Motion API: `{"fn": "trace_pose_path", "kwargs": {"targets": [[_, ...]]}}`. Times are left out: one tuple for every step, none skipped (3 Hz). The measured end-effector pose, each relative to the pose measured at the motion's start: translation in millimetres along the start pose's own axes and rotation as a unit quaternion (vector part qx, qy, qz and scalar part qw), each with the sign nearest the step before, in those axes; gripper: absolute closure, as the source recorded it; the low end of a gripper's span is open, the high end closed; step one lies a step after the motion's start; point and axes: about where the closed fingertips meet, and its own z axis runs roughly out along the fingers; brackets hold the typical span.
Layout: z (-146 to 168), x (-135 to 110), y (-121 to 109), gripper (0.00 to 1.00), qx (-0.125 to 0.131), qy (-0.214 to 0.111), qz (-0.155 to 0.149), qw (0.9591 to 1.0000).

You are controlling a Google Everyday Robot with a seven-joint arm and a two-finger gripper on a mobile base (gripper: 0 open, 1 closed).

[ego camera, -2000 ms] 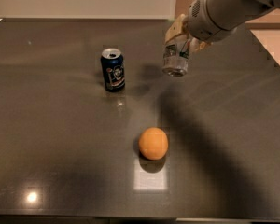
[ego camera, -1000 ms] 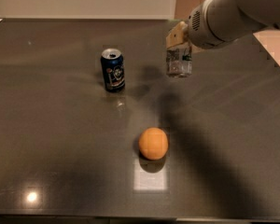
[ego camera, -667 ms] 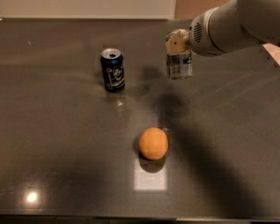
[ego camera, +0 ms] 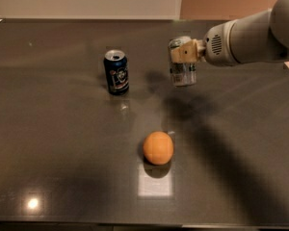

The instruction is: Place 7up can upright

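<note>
Pincer [ego camera: 183, 52]: at the end of the grey arm [ego camera: 250, 35] that reaches in from the right of the view, over the far half of the bench [ego camera: 62, 143]; its tan fingers are clamped on the upper part of the 7up can.
7up can [ego camera: 184, 74]: in the pincer's grip, still tilted, with most of its body hanging below the fingers; the base is still clear of the bench.
Weight: probably light; full or empty cannot be told.
Stiffness: thin aluminium wall, likely to dent under a hard squeeze, firmer near the rims.
Surface: smooth, slick metal that may slip or twist in a loose grip.
Where to hold: across the round side, high on the body as now, which leaves the base free to meet the bench flat.
Risk: narrow base; it could tip if let go tilted or nudged as the fingers part.
Dark blue can [ego camera: 116, 72]: upright, well off to the pincer's side, toward the left of the view.
Orange [ego camera: 158, 147]: on the bench, nearer the camera than the pincer and well apart from it.
</note>
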Motion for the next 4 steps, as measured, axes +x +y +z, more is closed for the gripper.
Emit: {"fn": "trace_pose_path", "kwargs": {"targets": [[0.4,-4.1,-1.7,1.00,0.041,0.022,-0.027,0.9985],[-1.5,-7.2,-3.2,1.00,0.055,0.060,-0.079,0.9936],[-2.2,-4.5,-1.7,1.00,0.042,0.109,-0.124,0.9853],[-0.2,-1.5,2.9,1.00,0.034,0.135,-0.131,0.9816]]}}
